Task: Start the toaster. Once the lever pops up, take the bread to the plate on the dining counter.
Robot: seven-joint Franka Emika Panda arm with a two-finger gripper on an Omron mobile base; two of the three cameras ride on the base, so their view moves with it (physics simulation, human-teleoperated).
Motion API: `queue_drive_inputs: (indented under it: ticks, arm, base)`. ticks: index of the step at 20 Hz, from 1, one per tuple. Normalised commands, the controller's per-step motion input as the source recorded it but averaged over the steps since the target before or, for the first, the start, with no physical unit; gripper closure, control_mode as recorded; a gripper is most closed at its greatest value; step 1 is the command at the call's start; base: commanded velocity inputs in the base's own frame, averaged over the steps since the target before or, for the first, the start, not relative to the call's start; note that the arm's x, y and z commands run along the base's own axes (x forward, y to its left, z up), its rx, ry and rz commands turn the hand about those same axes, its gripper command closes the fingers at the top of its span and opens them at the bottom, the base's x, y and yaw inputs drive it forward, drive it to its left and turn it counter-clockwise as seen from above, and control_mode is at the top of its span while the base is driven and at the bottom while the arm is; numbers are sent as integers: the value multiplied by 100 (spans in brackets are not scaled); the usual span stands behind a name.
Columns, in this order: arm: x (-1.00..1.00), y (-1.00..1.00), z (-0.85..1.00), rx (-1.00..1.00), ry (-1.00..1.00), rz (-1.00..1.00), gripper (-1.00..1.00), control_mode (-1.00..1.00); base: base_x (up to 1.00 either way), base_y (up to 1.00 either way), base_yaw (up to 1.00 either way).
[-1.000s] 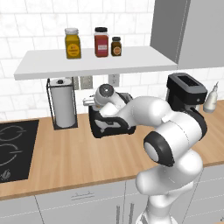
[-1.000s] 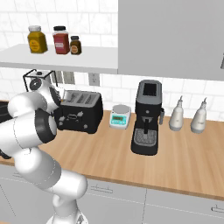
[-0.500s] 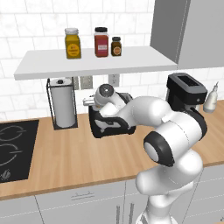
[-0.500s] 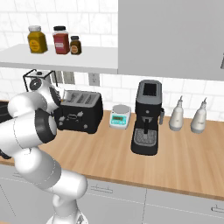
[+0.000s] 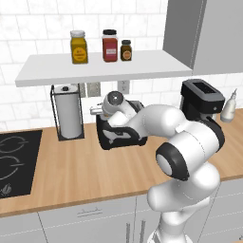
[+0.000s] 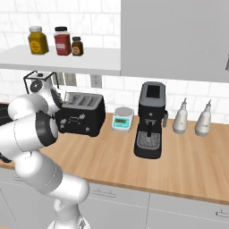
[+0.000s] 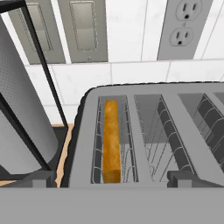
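The black toaster (image 5: 118,138) (image 6: 83,117) stands on the worktop by the wall. From the hand view I look down into the toaster's (image 7: 131,131) long slots. The bread (image 7: 111,140) stands on edge deep in the leftmost slot, its golden-brown crust upward. My gripper (image 7: 112,179) hovers open just above the toaster's top, one fingertip on each side, holding nothing. The hand (image 5: 113,101) (image 6: 44,89) sits over the toaster's end nearest the paper-towel stand. The lever is too small to make out. The plate and the dining counter are out of view.
A paper-towel roll (image 5: 69,116) (image 7: 22,118) in a black wire stand is close beside the toaster. A coffee machine (image 5: 201,99) (image 6: 151,118), a small scale (image 6: 122,119) and two bottles (image 6: 181,117) stand further along. A shelf (image 5: 104,66) with jars hangs overhead; a hob (image 5: 14,161) lies left.
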Motion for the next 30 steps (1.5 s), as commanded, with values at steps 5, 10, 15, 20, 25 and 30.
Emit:
queue_drive_inputs:
  ticks: [5,10,15,20,25,30]
  arm:
    - [0,0,0,0,0,0,-100,-100]
    - [0,0,0,0,0,0,-100,-100]
    - [0,0,0,0,0,0,-100,-100]
    - [0,0,0,0,0,0,-100,-100]
    - [0,0,0,0,0,0,-100,-100]
    - [0,0,0,0,0,0,-100,-100]
  base:
    - [0,0,0]
    - [0,0,0]
    - [0,0,0]
    - [0,0,0]
    - [0,0,0]
    - [0,0,0]
